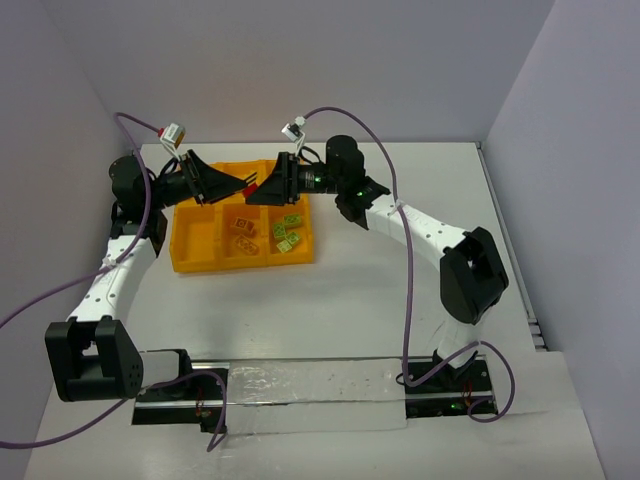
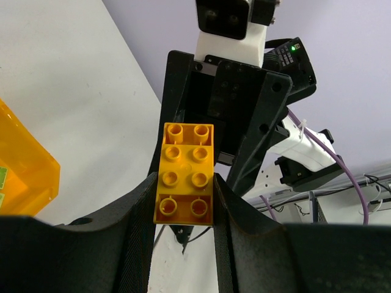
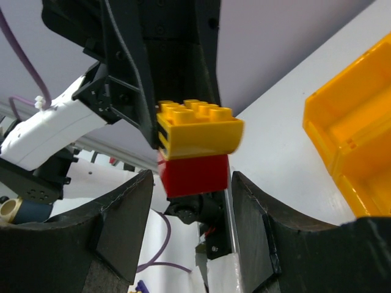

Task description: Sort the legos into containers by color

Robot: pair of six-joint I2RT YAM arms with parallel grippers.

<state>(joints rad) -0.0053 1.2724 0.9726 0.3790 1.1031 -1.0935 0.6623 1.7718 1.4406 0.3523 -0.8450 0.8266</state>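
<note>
My left gripper (image 2: 183,201) is shut on a yellow lego (image 2: 186,174), held in the air above the back of the orange-yellow tray (image 1: 190,250). A red lego (image 3: 194,174) is stuck under that yellow lego (image 3: 198,131). My right gripper (image 3: 190,183) faces the left one, open, its fingers on either side of the red lego with a gap on each side. In the top view the two grippers meet tip to tip, left (image 1: 238,186) and right (image 1: 260,188). Green legos (image 1: 288,232) lie in the front right compartment and two yellow ones (image 1: 243,228) in the front middle.
The tray's corner shows in the left wrist view (image 2: 24,171) and its wall in the right wrist view (image 3: 354,134). Purple cables (image 1: 400,230) run along both arms. White walls close in the table on the left, back and right.
</note>
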